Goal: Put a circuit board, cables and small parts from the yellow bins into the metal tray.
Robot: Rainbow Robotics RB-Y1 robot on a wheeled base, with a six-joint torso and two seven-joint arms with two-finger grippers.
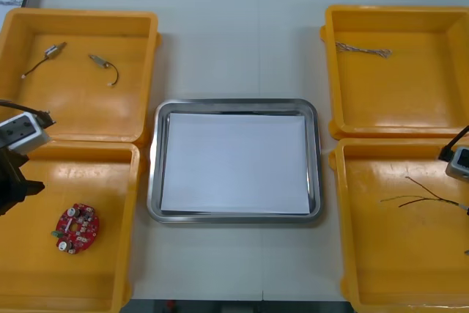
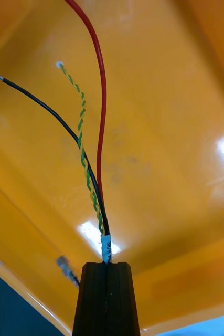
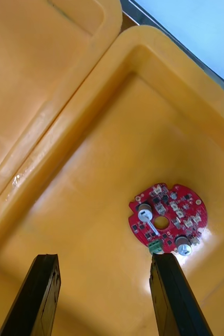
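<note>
On light table [image 1: 242,42], white-lined tray [image 1: 153,181], left jaws spread near circuit board [image 3: 168,219], right jaws clamping cables [image 2: 93,173].

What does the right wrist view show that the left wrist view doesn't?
Right wrist: the right gripper shut on a cable bundle of black, red and twisted green-yellow strands, over the floor of the near-right yellow bin. Left wrist: the left gripper open close to the red circuit board in the near-left yellow bin, with the white inside of the metal tray beyond the bin wall. Both: that arm's own gripper inside a yellow bin.
</note>
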